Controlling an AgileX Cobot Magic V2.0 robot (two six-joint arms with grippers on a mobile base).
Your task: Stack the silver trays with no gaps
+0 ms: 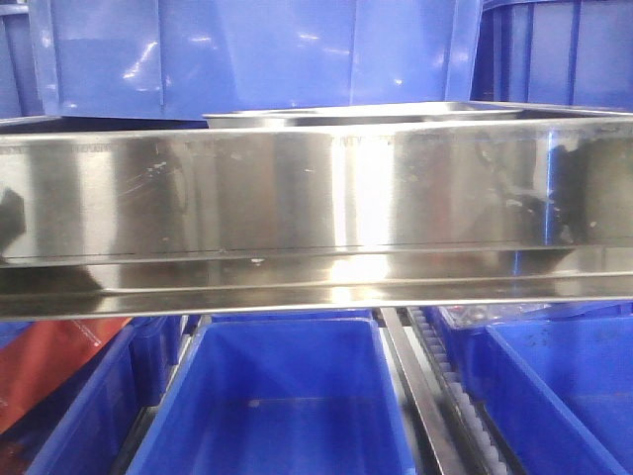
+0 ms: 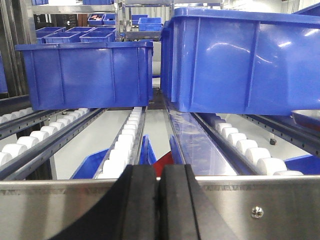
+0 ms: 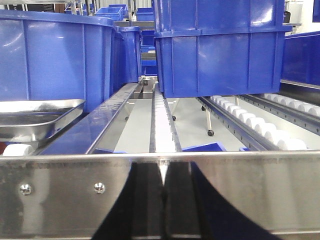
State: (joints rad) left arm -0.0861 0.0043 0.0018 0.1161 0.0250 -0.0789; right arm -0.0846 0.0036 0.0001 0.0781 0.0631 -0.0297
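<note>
Scene: A two-armed robot faces a roller rack, its front view filled by a broad mirror-bright rail (image 1: 297, 198) with blue bins (image 1: 247, 49) above and below.
Tray: One silver tray (image 1: 366, 112) shows as a slim rim just above the rail. It sits on the rollers (image 2: 125, 145) between the two arms, at the right edge of the left wrist view (image 2: 307, 117) and the left edge of the right wrist view (image 3: 35, 117).
Count: How many trays lie there cannot be told; only rims and one rounded corner show.
Left gripper (image 2: 160, 200): Pads pressed flat together, holding nothing, low behind the rail.
Right gripper (image 3: 161, 200): Jaws drawn close with only a sliver of light at the tips, holding nothing.
Progress: Judged from this, no tray is in hand yet and the stacking is still to do.
Handling: Thin steel, likely stiff and light, with a polished skin that should slip under the pads.
Grip: The flat out-turned rim on a long side looks the best hold.
Next move: Both jaws would need to spread before either arm can take the rim.
Risk: A tilted tray may ride on a corner and leave a gap.
</note>
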